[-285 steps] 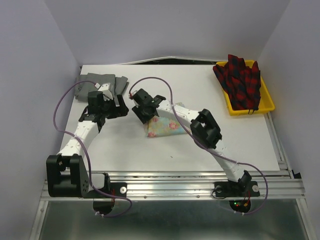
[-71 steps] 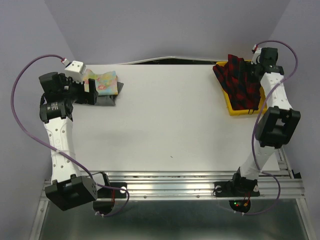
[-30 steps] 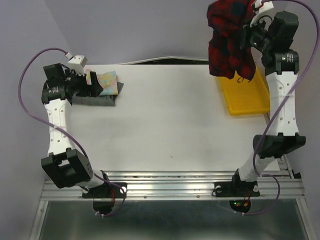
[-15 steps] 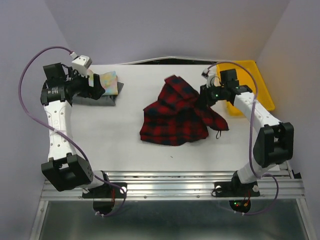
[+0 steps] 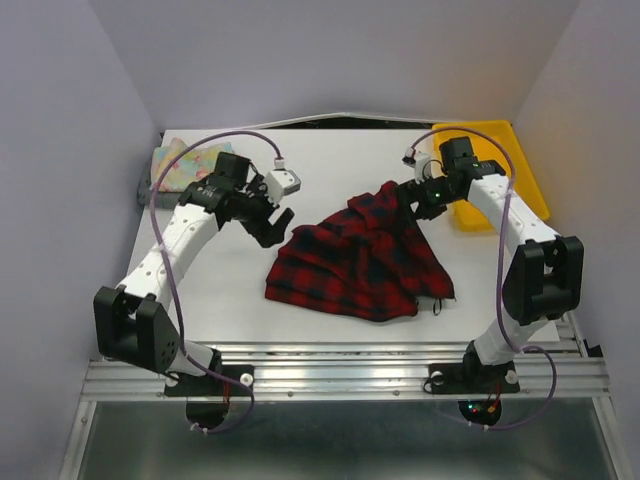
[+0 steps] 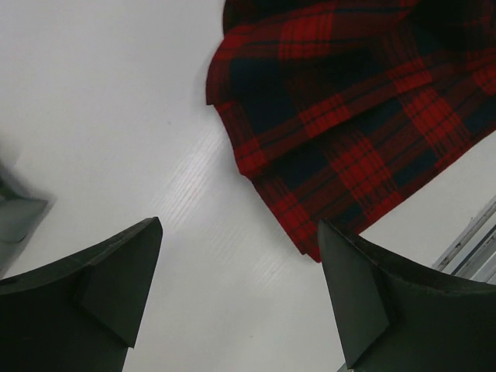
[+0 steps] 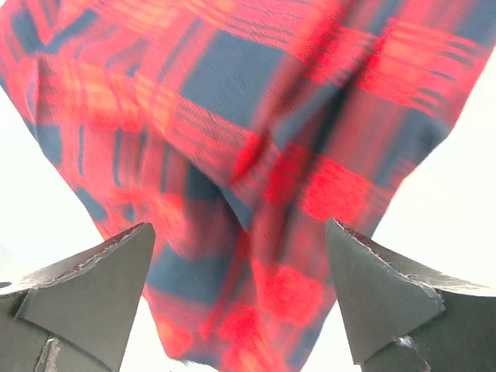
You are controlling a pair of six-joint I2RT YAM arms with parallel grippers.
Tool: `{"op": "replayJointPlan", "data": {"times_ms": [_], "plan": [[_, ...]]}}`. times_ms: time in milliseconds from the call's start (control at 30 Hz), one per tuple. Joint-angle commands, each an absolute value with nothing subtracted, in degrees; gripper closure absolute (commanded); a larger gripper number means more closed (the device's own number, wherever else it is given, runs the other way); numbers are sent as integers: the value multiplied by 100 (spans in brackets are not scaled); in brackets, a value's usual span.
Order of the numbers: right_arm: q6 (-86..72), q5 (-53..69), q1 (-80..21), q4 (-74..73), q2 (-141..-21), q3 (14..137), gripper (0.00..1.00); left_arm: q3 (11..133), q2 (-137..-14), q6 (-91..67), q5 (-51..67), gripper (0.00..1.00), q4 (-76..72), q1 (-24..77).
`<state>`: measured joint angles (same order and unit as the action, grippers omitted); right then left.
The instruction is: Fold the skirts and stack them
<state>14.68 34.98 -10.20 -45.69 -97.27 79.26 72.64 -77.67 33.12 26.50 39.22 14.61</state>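
- Right end effector [image 5: 421, 196] has just opened wide and empty; plaid skirt [image 5: 355, 262] lies crumpled on the worktop [image 5: 220, 295] beneath it;
- left end effector [image 5: 277, 224], open and empty, is now beside the skirt; folding can likely begin.

Plaid skirt [image 5: 355, 262] sprawled mid-counter [image 5: 230, 295]; main obstacle.
- Left of skirt: open counter, but the left arm [image 5: 170, 245] lies diagonally across it. Left jaws spread wide just beside skirt's left edge, only bare surface between them.
- Near side of skirt: narrow free strip to counter edge.
- Far side: free up to the back wall.
- Right of skirt: right arm [image 5: 505, 215] runs alongside. Right jaws spread at skirt's far-right corner; yellow tray [image 5: 522, 195] just beyond.
- Far left of skirt: floral skirt [image 5: 175, 165] in the corner, well apart.
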Motion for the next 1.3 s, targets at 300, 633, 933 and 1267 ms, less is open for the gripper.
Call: {"op": "replayJointPlan", "data": {"times_ms": [300, 633, 933, 1267], "plan": [[3112, 2390, -826, -7409, -9501, 7779, 7, 6803, -9852, 4306, 2787, 30, 3446, 3217], [2874, 2293, -826, -7356, -10195, 7514, 26, 8303, -11723, 4403, 1812, 51, 3533, 1831], [3050, 3426, -826, -7629, -11135, 8717, 86, 9695, -11604, 5079, 1791, 24, 4121, 1424], [2102, 4068, -826, -6478, -10109, 7859, 33, 7341, -8362, 6021, 2751, 13, 4624, 2318]]}}
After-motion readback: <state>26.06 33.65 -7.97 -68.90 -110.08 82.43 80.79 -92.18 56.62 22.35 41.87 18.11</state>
